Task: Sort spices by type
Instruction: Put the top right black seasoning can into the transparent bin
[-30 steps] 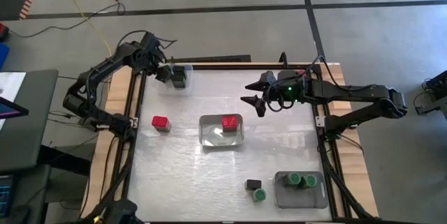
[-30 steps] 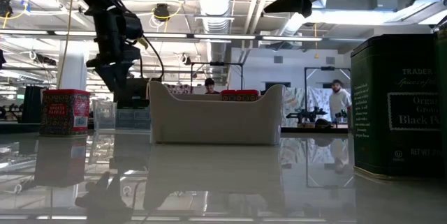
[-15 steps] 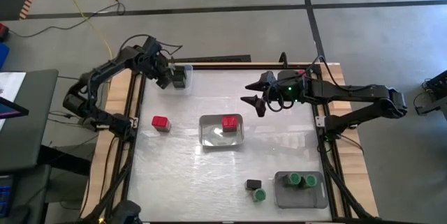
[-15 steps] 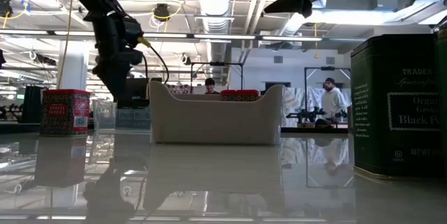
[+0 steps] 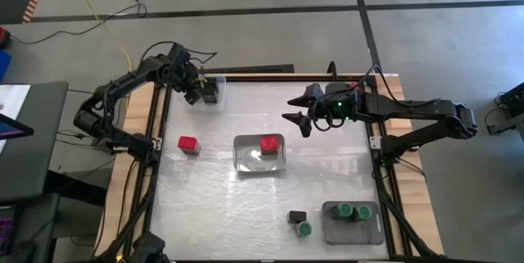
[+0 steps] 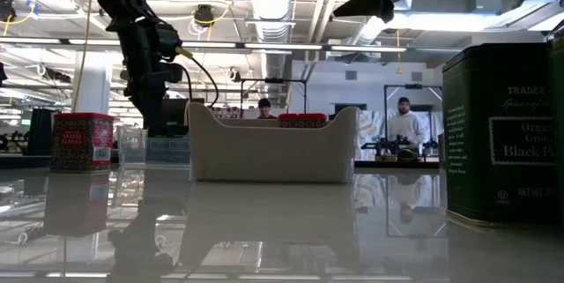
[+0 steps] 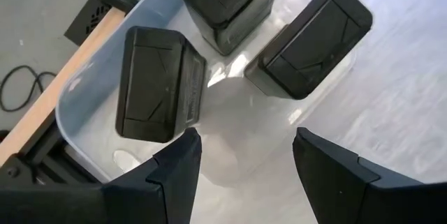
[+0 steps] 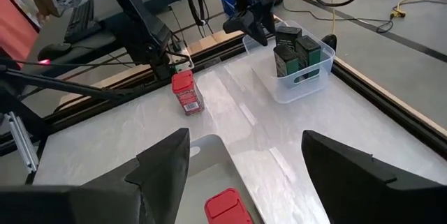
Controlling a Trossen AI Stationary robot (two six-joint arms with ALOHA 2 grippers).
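Three black boxy spices (image 7: 157, 81) (image 7: 227, 1) (image 7: 311, 39) stand in a clear tray (image 5: 214, 91) at the table's far left corner. My left gripper (image 7: 241, 151) hangs open just above that tray, fingers pointing steeply down at its bare floor, beside one black spice. My right gripper (image 5: 296, 109) hovers open, high over the far middle of the table. One red spice (image 5: 189, 144) stands on the table at the left. Another red spice (image 5: 268, 142) sits in the white middle tray (image 5: 250, 160). A black spice (image 5: 296, 215) and a green spice (image 5: 304, 228) stand near the front edge.
A grey tray (image 5: 372, 228) at the near right holds two green-capped spices (image 5: 345, 210) (image 5: 361, 211). A raised frame rail (image 5: 160, 132) runs along the table's left side. People stand in the room behind (image 6: 405, 129). Bare tabletop lies between the trays.
My left gripper has rolled about its own pointing line above the clear tray, staying over the black spices with its fingers still apart. My right arm has kept still.
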